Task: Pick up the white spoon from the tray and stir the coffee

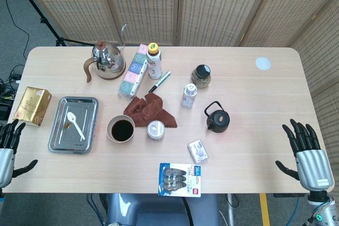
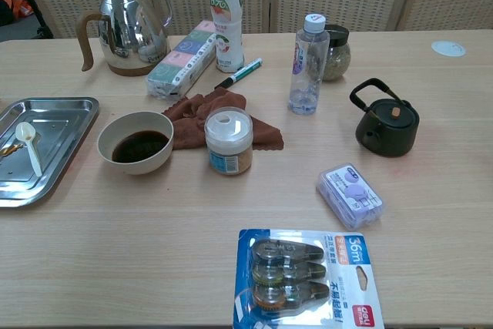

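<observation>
White spoon (image 1: 77, 125) lies in the steel tray (image 1: 59, 142), at nine o'clock from the coffee bowl (image 1: 121, 129). Our left hand (image 1: 7, 144) and right hand (image 1: 306, 151) are spread wide, holding nothing. We might bump the bowl and spill.

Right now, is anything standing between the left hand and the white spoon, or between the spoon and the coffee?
Nothing visible does. The white spoon lies loose in the tray, the left hand is open off the table's edge, and the coffee bowl sits just beside the tray, nothing between them.
</observation>
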`<action>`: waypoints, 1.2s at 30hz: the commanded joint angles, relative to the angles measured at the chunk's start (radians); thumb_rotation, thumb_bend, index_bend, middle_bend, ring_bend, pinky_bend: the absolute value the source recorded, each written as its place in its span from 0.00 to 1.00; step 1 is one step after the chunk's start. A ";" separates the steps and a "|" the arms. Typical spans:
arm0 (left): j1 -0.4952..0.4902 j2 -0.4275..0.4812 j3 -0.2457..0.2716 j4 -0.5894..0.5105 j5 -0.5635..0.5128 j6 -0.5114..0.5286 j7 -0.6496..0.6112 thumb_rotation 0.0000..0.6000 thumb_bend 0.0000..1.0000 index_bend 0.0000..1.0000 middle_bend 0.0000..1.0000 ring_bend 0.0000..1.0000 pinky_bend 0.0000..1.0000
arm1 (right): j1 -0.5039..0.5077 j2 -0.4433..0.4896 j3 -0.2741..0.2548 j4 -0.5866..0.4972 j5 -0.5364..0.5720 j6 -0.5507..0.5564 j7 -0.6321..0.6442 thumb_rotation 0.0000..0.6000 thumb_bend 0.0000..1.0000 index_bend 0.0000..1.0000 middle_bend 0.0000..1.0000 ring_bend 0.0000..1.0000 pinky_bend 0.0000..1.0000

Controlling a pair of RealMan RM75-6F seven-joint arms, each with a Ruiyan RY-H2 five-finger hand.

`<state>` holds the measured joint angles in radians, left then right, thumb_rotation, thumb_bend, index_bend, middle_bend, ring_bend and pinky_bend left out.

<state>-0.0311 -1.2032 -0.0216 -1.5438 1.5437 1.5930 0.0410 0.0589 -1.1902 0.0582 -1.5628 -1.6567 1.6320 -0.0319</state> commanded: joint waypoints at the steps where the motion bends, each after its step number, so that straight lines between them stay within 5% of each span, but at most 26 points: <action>1: 0.001 0.003 0.002 -0.002 -0.001 -0.004 -0.006 1.00 0.00 0.00 0.00 0.00 0.00 | 0.000 -0.002 0.003 -0.003 0.001 0.002 0.011 1.00 0.00 0.00 0.00 0.00 0.00; 11: -0.026 0.010 0.010 0.025 0.005 -0.064 -0.011 1.00 0.00 0.01 0.00 0.00 0.00 | 0.002 -0.008 0.004 0.002 0.006 -0.001 0.024 1.00 0.00 0.00 0.00 0.00 0.00; 14: -0.103 -0.015 0.038 0.116 0.041 -0.204 -0.015 1.00 0.00 0.04 0.00 0.00 0.00 | 0.001 -0.008 0.006 -0.001 0.021 -0.010 0.021 1.00 0.00 0.00 0.00 0.00 0.00; 24: -0.226 -0.211 0.043 0.563 0.151 -0.235 -0.281 1.00 0.00 0.10 0.00 0.00 0.00 | 0.006 -0.011 0.009 -0.002 0.040 -0.029 0.017 1.00 0.00 0.00 0.00 0.00 0.00; 36: -0.291 -0.308 0.024 0.654 0.119 -0.296 -0.269 1.00 0.00 0.10 0.00 0.00 0.00 | 0.010 -0.012 0.011 0.001 0.053 -0.043 0.022 1.00 0.00 0.00 0.00 0.00 0.00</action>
<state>-0.3166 -1.5030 0.0036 -0.8956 1.6656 1.3037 -0.2313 0.0684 -1.2023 0.0691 -1.5617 -1.6038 1.5893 -0.0110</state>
